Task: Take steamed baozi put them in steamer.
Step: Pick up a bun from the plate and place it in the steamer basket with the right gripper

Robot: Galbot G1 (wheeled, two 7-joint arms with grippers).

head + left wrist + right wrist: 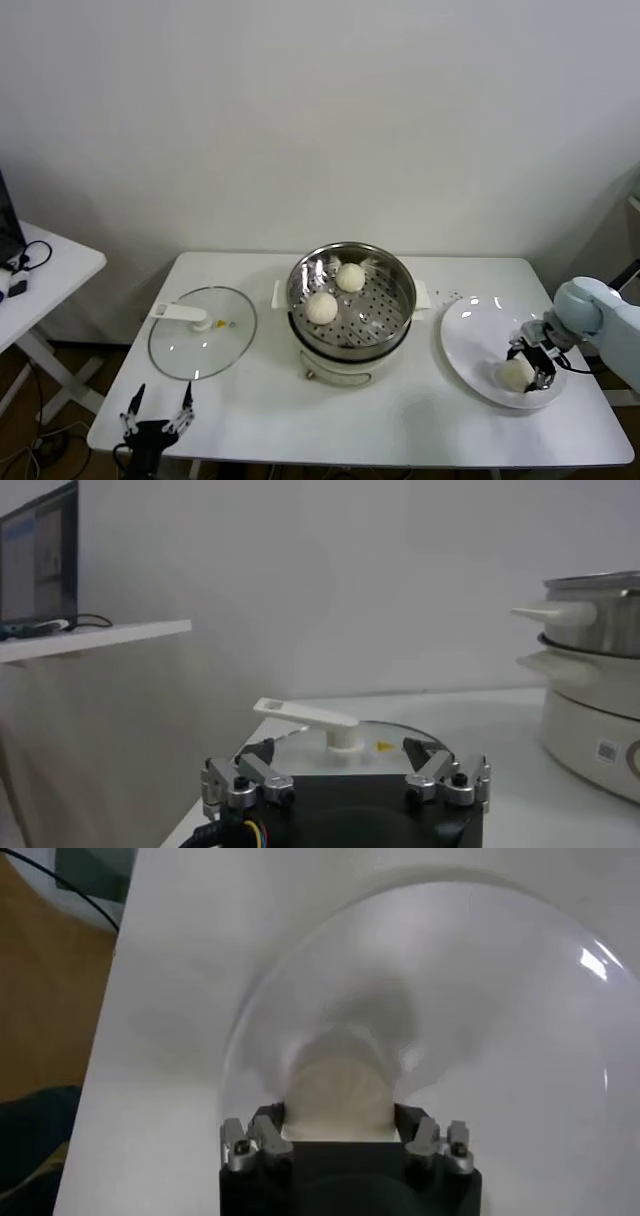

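The steamer (403, 300) stands mid-table on its white cooker base, with two baozi inside it (350, 277) (321, 308). On the white plate (472, 330) at the right lies another baozi (514, 375). My right gripper (530, 366) is down on it, fingers closing on both its sides. The right wrist view shows this baozi (340, 1088) filling the gap of the right gripper (340, 1120), resting on the plate (480, 1018). My left gripper (160, 405) waits open at the table's front left edge, holding nothing.
The glass lid (202, 335) with a white handle lies flat left of the steamer, just beyond the left gripper (338, 755). The lid handle (310, 718) and cooker base (590, 730) show in the left wrist view. A side table (40, 275) stands at far left.
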